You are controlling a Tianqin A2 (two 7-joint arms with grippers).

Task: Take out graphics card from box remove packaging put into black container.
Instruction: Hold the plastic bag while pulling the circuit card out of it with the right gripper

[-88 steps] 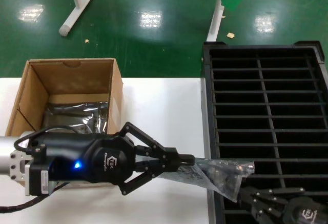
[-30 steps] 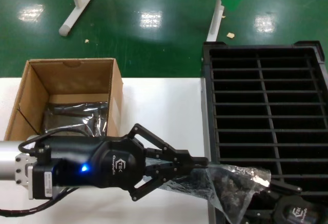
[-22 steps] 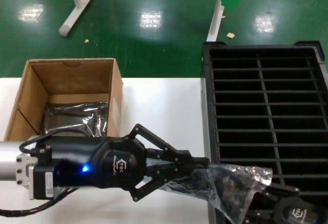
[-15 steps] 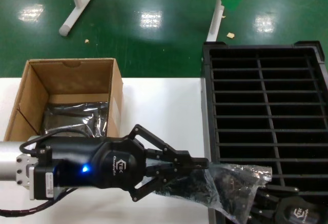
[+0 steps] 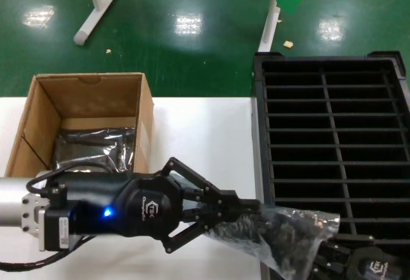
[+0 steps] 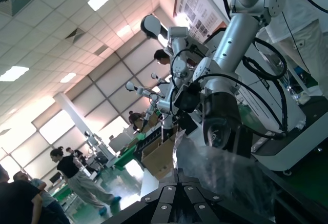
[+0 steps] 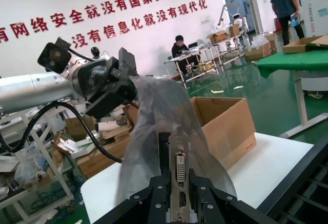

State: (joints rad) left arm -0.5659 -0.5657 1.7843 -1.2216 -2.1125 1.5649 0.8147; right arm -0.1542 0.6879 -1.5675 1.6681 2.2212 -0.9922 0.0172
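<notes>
Left end effector (image 5: 246, 211): clamped on the bag (image 5: 291, 232), at the crate's (image 5: 333, 126) near-left rim.
Right end effector (image 7: 178, 196): gripping the card (image 7: 177, 170).
Box (image 5: 83, 123): far left on the desk (image 5: 205, 132).

Bright overhead light, floor (image 5: 192, 36) glare, sharp head view

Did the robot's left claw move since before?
Yes. The left gripper shifted slightly toward the robot, away from the box, still pinching the packaging.

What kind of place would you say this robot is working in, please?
Probably a factory-style robot workshop or training hall: a green painted floor, other robot arms nearby, stacked cartons on benches, and people at workstations under a large wall slogan.
</notes>
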